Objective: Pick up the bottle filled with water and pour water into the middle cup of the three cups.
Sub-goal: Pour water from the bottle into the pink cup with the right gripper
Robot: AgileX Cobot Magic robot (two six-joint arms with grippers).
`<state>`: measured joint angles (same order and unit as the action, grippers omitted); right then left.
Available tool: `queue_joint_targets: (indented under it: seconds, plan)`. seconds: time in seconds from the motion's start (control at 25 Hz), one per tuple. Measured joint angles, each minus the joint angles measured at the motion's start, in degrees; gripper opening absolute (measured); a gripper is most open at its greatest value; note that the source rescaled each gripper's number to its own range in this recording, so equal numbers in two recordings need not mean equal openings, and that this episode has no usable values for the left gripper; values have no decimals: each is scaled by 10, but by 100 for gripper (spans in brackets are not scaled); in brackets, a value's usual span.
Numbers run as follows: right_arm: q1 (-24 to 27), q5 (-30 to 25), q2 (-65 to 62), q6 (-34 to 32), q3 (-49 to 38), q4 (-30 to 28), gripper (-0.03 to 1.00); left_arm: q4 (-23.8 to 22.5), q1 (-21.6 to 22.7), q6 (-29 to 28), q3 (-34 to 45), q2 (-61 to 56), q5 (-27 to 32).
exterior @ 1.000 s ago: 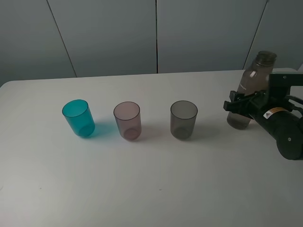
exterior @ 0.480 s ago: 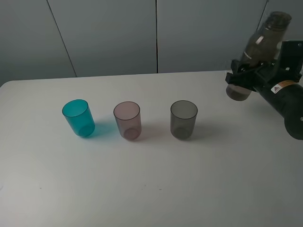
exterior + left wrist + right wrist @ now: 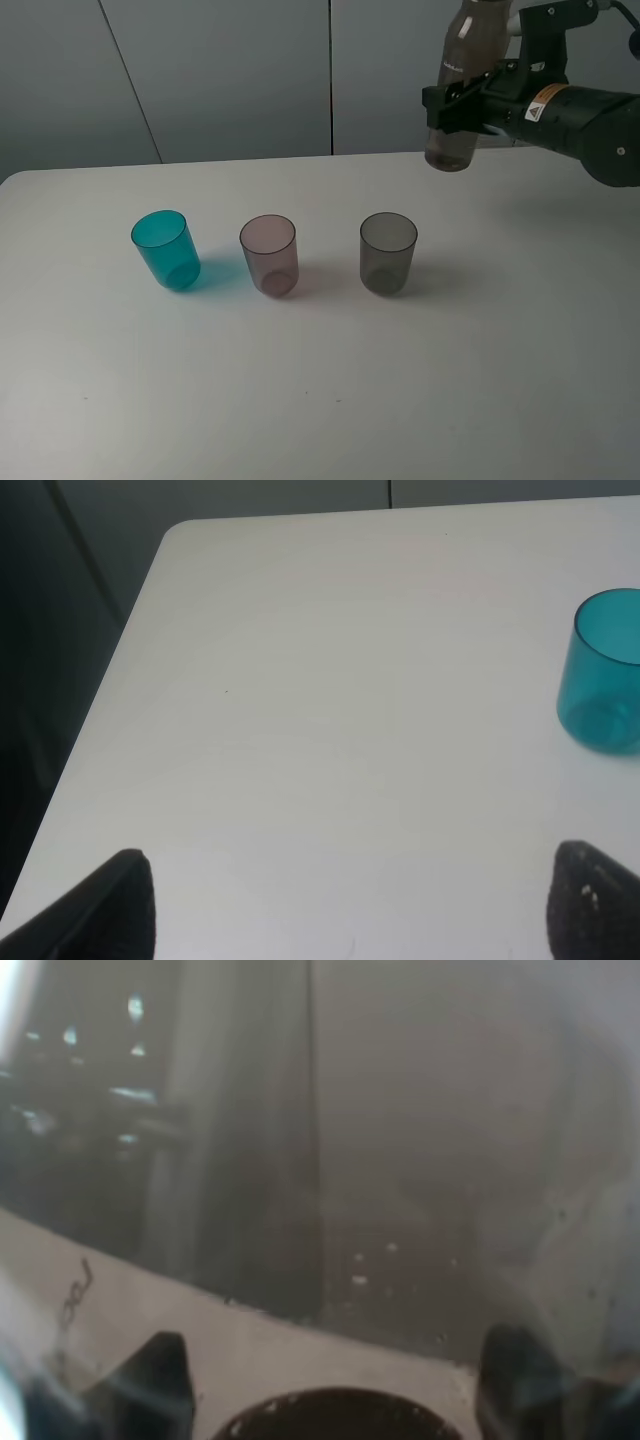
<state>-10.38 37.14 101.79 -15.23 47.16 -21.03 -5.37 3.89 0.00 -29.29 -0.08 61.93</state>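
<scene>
Yellow warning-triangle sticker [image 3: 541, 108] on the right arm [image 3: 592, 128]; wording illegible.

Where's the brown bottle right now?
In the exterior high view the bottle is up in the air at the upper right, in the jaws of the right gripper, above and to the right of the smoky grey cup.

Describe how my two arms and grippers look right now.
The right arm is a black, rounded housing carrying a small yellow-and-white label; the right gripper is black and angular. The left gripper shows only two dark, rounded fingertips.
</scene>
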Motion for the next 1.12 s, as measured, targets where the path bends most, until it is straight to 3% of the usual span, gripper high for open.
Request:
queue_joint_targets:
  seconds: [0.76,0.92,1.12]
  plan:
    - [-130,-1,197,-29,226,-110,2,0,0,0,0,0,0]
    - [-138,16,221,-12,256,-142,2,0,0,0,0,0,0]
    - [-138,19,230,57,262,-161,2,0,0,4,0,0,0]
